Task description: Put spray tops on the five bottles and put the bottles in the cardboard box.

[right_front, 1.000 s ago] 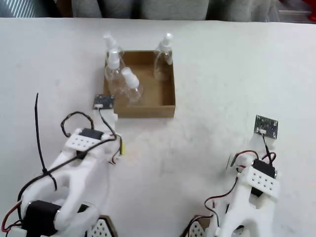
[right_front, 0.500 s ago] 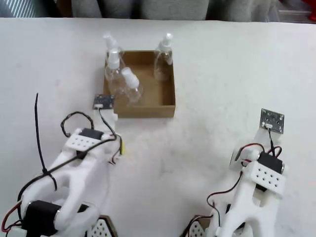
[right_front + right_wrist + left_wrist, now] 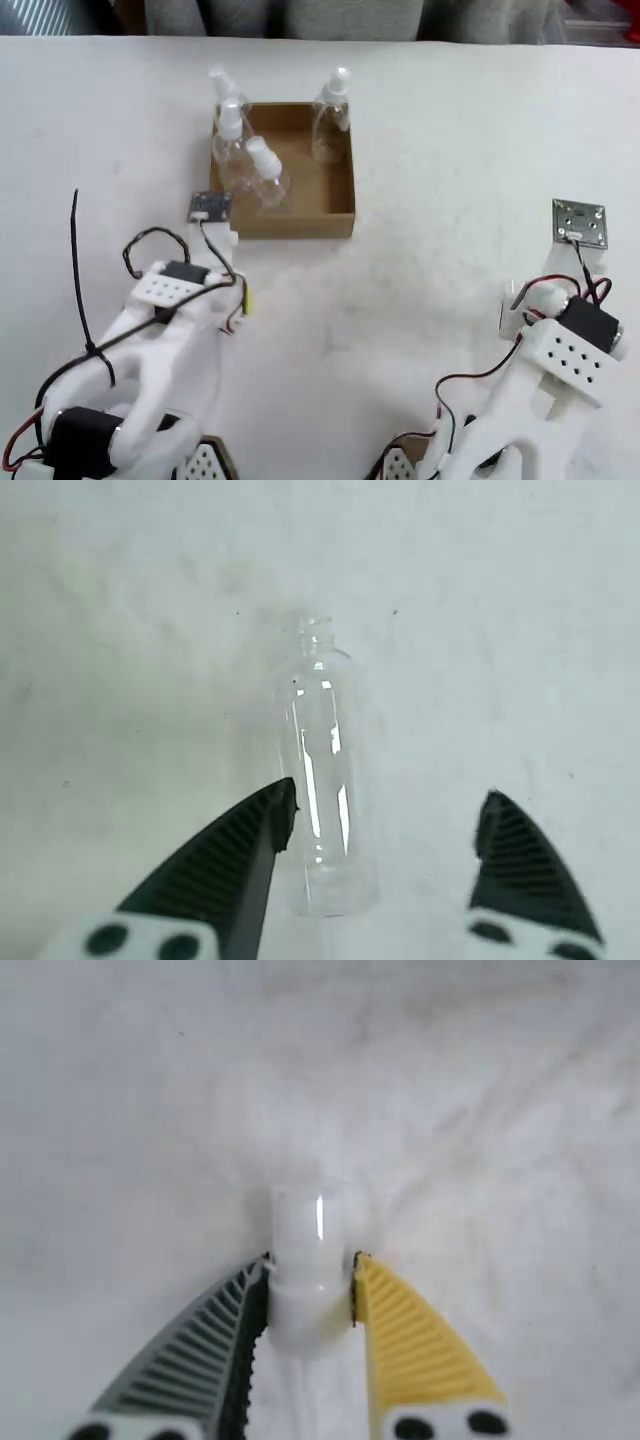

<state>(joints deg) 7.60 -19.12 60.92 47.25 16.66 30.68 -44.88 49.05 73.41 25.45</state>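
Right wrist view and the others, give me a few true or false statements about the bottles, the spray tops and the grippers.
1. The left gripper is shut on a spray top. True.
2. The bottle in front of the right gripper already has a spray top on. False: its neck is bare.
3. The right gripper is open, one finger on each side of the bottle. True.
4. The cardboard box has nothing in it. False: capped bottles stand in it.
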